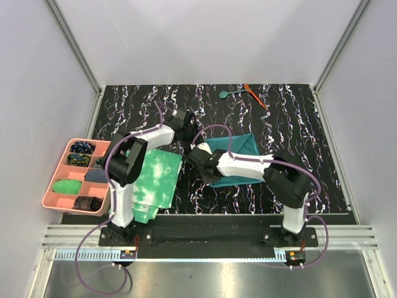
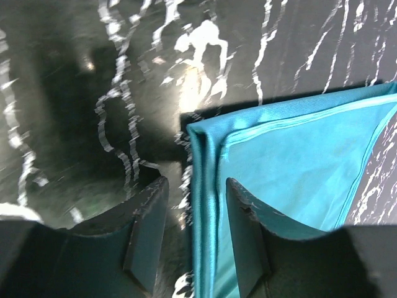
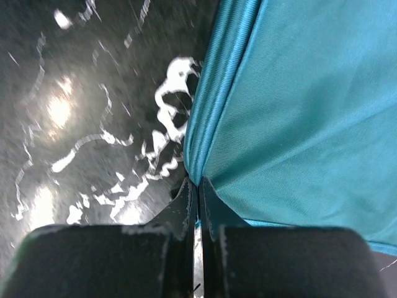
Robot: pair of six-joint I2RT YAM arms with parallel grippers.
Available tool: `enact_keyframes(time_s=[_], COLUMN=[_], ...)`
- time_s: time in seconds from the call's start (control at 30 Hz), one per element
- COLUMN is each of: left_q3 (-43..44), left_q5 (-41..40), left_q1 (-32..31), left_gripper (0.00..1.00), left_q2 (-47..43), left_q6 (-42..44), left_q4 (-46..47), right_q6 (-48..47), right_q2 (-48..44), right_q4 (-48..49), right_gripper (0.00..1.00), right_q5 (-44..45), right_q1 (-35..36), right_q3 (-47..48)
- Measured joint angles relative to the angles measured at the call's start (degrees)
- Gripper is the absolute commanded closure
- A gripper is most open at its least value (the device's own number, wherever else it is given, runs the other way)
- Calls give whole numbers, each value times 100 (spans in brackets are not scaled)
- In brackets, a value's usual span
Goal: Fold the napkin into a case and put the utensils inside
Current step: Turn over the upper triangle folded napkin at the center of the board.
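Black marbled table (image 1: 298, 124) has the napkin (image 1: 242, 149) in its middle — the left edge runs near to far, left gripper (image 2: 195, 186) wide around its far end, right gripper (image 3: 197, 186) pinching it nearer.

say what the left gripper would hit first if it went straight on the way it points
Most likely the napkin: its folded edge runs between the open fingers of the left gripper, with the table just beneath. Depth is unclear.

The napkin (image 1: 242, 148) lies right of the cloths (image 1: 155, 180), utensils (image 1: 247, 90) behind, tray (image 1: 54, 174) leftmost.
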Motion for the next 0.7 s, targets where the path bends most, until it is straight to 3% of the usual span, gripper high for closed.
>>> enact_keyframes(time_s=[0.4,0.7], left_q3=[-570,-920], left_q5=[476,654], left_q1=[98,70], left_gripper=[47,46], left_q2=[-413,-529], left_q6=[-341,-706], left_q4=[125,549], right_q6=[-96,-94], right_q2=[-999,-1108], right_q4=[254,352], right_gripper=[100,100], right_q5=[-1010,-1397], right_q1=[-592,-713], right_q3=[-708,-758])
